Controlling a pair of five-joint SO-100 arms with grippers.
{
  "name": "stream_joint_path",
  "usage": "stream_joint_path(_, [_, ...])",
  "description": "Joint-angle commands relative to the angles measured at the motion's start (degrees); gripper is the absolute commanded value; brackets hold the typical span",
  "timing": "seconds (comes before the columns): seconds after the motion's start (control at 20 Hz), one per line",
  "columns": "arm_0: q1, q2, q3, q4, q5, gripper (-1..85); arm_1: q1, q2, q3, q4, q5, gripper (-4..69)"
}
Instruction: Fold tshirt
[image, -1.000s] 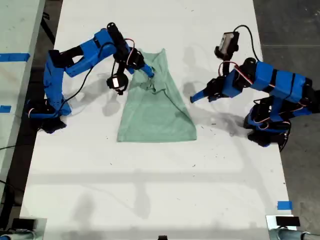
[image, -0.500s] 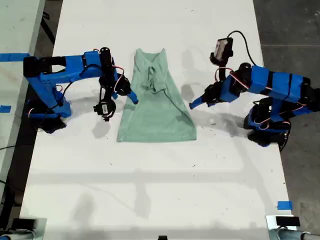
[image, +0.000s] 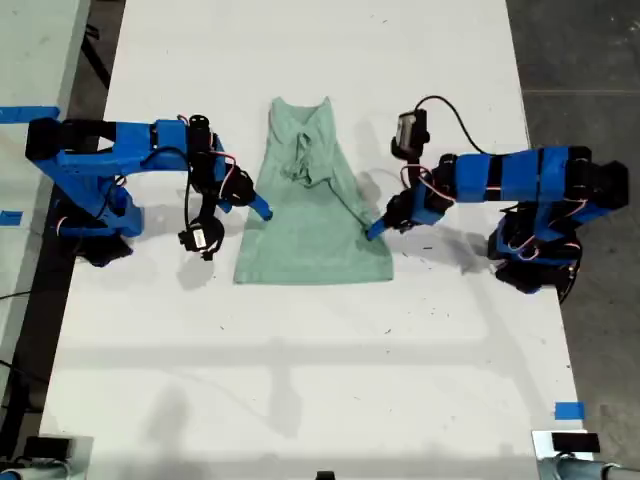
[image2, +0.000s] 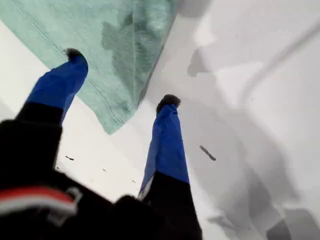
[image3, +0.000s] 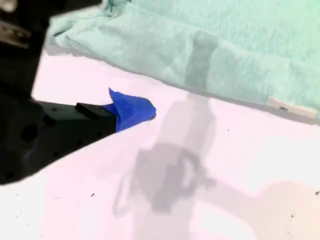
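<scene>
The pale mint-green tshirt (image: 312, 225) lies flat on the white table, neck at the far end, sides folded in so it tapers upward. My first gripper (image: 375, 231) is on the arm at the exterior view's right and is open. It straddles the shirt's edge near a hem corner (image2: 113, 127), one finger (image2: 65, 80) over the cloth, the other (image2: 167, 135) over bare table. My second gripper (image: 263, 211) hangs beside the shirt's opposite edge. Only one blue fingertip (image3: 132, 111) shows, free of the folded cloth (image3: 225, 50) and holding nothing.
The white table (image: 300, 380) stretches toward the near edge. Blue tape (image: 568, 410) marks its corner at the exterior view's lower right. A side surface with blue tape (image: 28, 113) borders the exterior view's left, dark floor (image: 590, 60) the right. Arm shadows fall beside the shirt.
My second gripper has let go near the shirt's neck and drawn back and down along the shirt's edge. My first arm has stretched out to the shirt's other edge. The cloth now lies flat.
</scene>
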Motion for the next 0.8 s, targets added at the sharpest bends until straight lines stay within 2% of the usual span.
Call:
stream_joint_path(0.0, [0.6,4.3,0.8,-1.0,-0.6,28.7,-1.1,-4.4,-0.7,-5.4,0.3,24.7])
stream_joint_path(0.15, [0.4,6.9,3.3,-1.7,-0.7,28.4,-1.7,-10.9,-0.7,-10.0,1.1,17.3])
stream_joint_path(0.3, [0.2,9.0,4.7,-1.7,-0.7,28.2,-1.8,-15.6,-0.5,-13.0,1.4,4.8])
stream_joint_path(0.45, [0.1,9.7,5.5,-1.7,-0.6,28.1,-1.7,-16.3,-0.7,-13.2,1.5,0.3])
stream_joint_path(0.5, [0.1,9.7,5.7,-1.8,-0.6,28.1,-1.4,-16.3,-1.0,-12.1,1.4,-2.3])
stream_joint_path(0.65, [0.4,9.7,6.3,-2.6,-0.6,27.7,-1.5,-15.4,-2.5,-7.8,1.5,-2.3])
stream_joint_path(0.75, [0.8,9.8,6.7,-3.0,-0.7,27.7,-2.7,-13.4,-7.6,1.1,2.8,-2.3])
